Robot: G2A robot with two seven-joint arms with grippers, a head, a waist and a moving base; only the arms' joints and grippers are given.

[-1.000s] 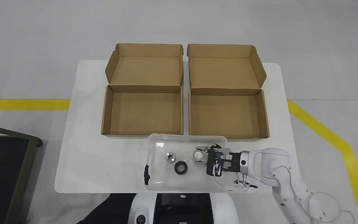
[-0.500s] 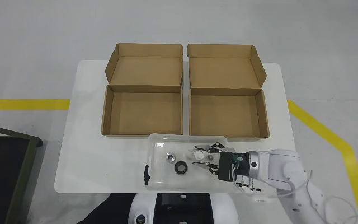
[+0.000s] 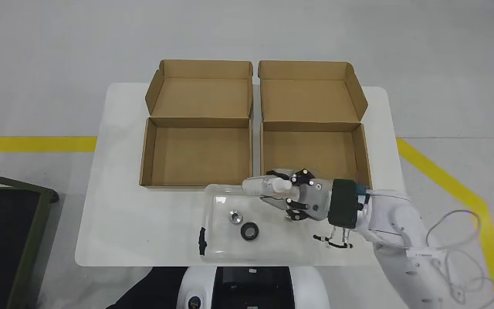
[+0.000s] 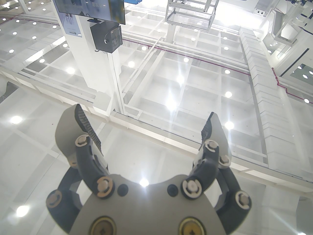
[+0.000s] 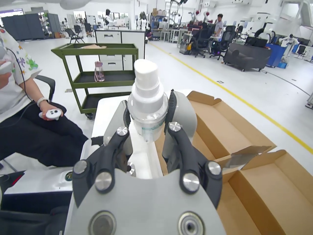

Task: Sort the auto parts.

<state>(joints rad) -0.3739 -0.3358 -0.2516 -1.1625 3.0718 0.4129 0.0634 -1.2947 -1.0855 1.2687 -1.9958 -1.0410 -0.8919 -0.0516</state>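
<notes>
I have just raised the small clear spray bottle with a white cap out of the clear plastic bin, so it looks ready for boxing. My right gripper clamps its body, lying level over the bin's far rim, just beside the right-hand open cardboard box. My left gripper gapes wide and empty, pointing at the ceiling.

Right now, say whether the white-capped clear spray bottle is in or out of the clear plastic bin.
Out: the right gripper holds the spray bottle above the bin's rim.
</notes>
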